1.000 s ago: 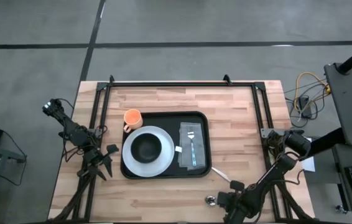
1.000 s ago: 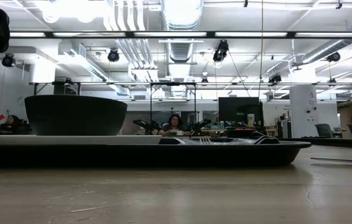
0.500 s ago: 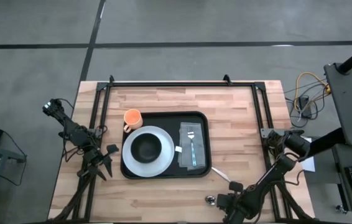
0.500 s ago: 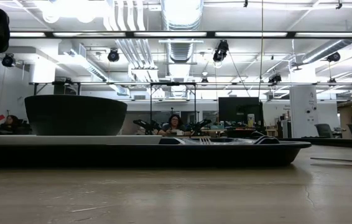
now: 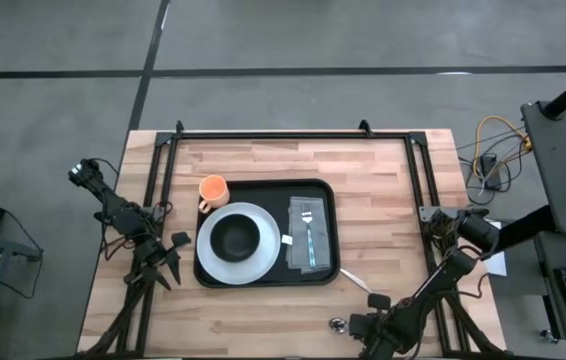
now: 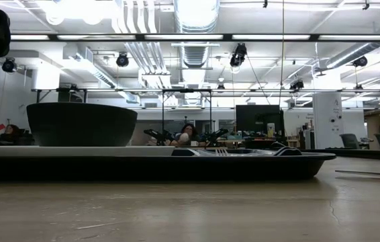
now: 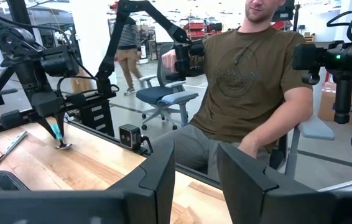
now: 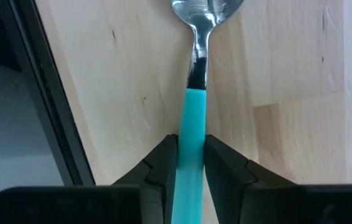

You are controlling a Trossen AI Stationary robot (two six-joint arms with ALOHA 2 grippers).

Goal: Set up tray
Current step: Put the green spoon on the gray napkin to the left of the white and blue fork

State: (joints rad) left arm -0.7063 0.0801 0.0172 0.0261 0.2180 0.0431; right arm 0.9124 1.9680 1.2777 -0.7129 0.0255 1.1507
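The tray (image 5: 266, 233) lies flat near the middle of the wooden tabletop (image 5: 383, 200). On its left part sits a white plate (image 5: 240, 243) with a black bowl (image 5: 235, 236) on it. On its right part a grey napkin (image 5: 306, 232) lies lengthwise, with a fork (image 5: 307, 228) on top. An orange cup (image 5: 213, 189) stands in the tray's far left corner. In the low view the tray (image 6: 176, 163) spans most of the width, the bowl (image 6: 81, 124) rising above its rim.

The right claw (image 8: 187, 163) is at the tabletop's near edge, in front of the tray's near right corner and apart from it. Its fingers (image 8: 162, 165) are pressed against the teal handle of a spoon (image 8: 196, 74), whose metal bowl end rests on the wood. In the high view the right claw (image 5: 361, 322) shows there with the spoon (image 5: 339, 321) at its tip.

The left claw (image 7: 196, 180) waits above the tabletop's left side, fingers (image 7: 157, 177) a narrow gap apart and holding nothing. Past them a person (image 7: 250, 87) sits in a chair.
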